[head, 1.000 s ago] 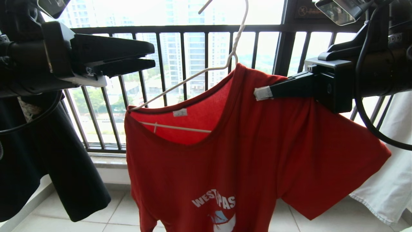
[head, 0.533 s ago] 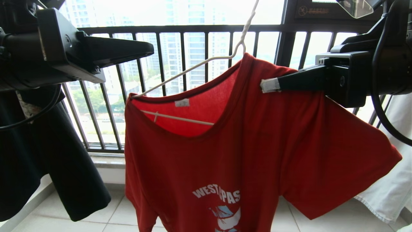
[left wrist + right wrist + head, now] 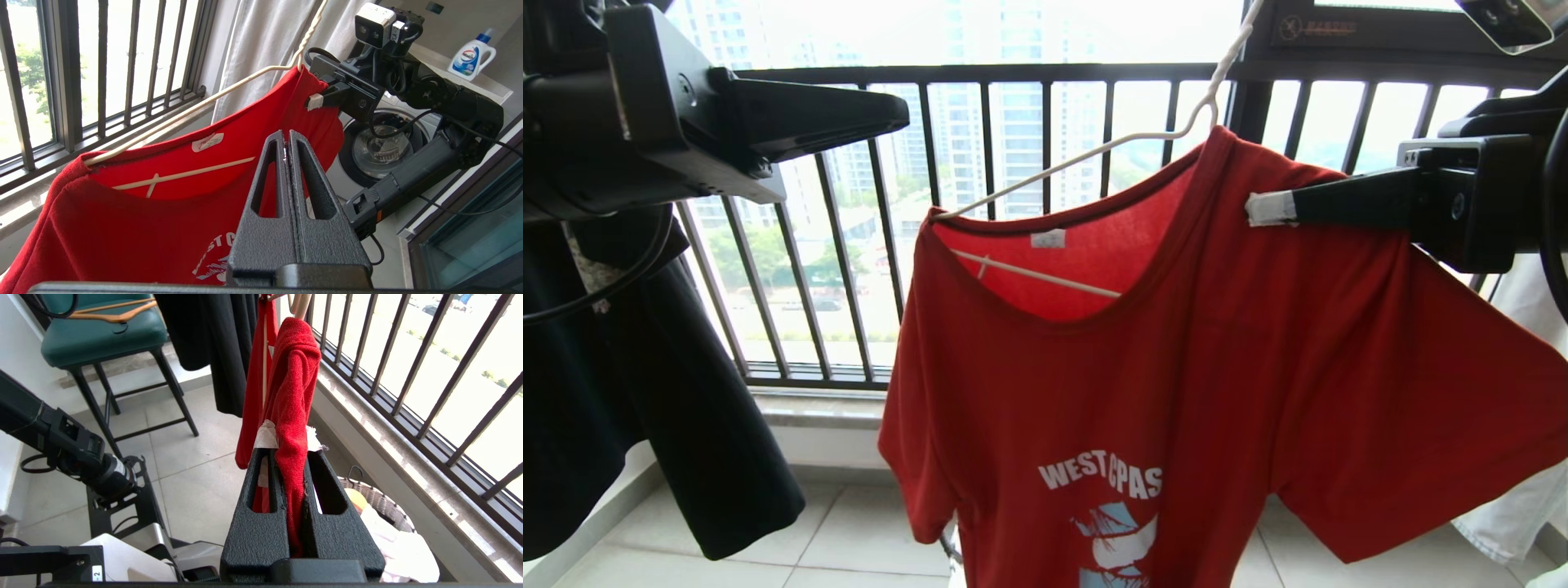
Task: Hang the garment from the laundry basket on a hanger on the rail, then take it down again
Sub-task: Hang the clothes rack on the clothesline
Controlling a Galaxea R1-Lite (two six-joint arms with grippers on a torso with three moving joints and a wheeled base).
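Pincer on our right arm (image 3: pixel 1262 209) stays clamped on the shoulder of the red garment (image 3: pixel 1176 367), which has swung rightward with the thin wire hanger (image 3: pixel 1094 149) inside its collar. Our left pincer (image 3: pixel 289 141) has just snapped together, empty (free to help). Soft cotton drapes over stiff, slim wire.

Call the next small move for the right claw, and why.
Probably keep the right claw clamped and draw the red T-shirt sideways to the right together with the wire hanger. The claw pinches the shoulder fabric beside the hanger's neck, the other hanger arm is already bare above the collar, and the left claw is shut on nothing, clear of the shirt.
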